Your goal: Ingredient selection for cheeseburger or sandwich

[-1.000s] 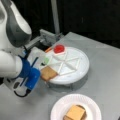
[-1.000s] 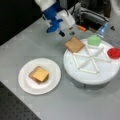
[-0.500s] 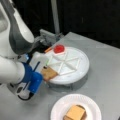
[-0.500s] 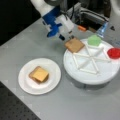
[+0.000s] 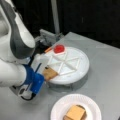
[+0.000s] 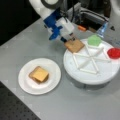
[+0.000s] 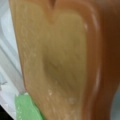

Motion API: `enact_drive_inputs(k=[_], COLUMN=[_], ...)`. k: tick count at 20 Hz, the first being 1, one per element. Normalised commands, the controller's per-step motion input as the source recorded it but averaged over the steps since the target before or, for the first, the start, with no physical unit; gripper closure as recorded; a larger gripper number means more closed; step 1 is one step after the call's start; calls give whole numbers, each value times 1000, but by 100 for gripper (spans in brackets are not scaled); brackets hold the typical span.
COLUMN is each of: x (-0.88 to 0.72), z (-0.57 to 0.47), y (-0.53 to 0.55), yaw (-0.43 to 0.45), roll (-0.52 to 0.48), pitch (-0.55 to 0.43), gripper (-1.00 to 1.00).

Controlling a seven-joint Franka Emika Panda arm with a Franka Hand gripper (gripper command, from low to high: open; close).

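in a front view the gripper (image 5: pixel 44 72) is down at the divided tray's (image 5: pixel 82 62) rim, its fingers open around the bread square (image 5: pixel 50 73). in a front view the stack (image 6: pixel 39 74) waits on the paper plate (image 6: pixel 53 80). wrist view: bread fills the frame, but it isn't held yet.

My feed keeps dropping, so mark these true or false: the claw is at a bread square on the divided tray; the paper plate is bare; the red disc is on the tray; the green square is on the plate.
1. The claw is at the bread square on the divided tray: true.
2. The paper plate is bare: false, it holds a stack topped by a cheese square.
3. The red disc is on the tray: true.
4. The green square is on the plate: false, it lies on the tray.
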Motion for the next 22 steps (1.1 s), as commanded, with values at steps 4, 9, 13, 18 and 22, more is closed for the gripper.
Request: enact_drive_inputs(k=[4, 9, 13, 18, 22], x=[109, 106, 104, 116, 132], z=[-80, -89, -77, -89, -93], y=[-66, -68, -56, -109, -184], yaw=[27, 23, 16, 35, 39], roll=[250, 262, 335, 351, 334], pitch=[-29, -45, -39, -29, -26], gripper=[-100, -100, -100, -100, -100])
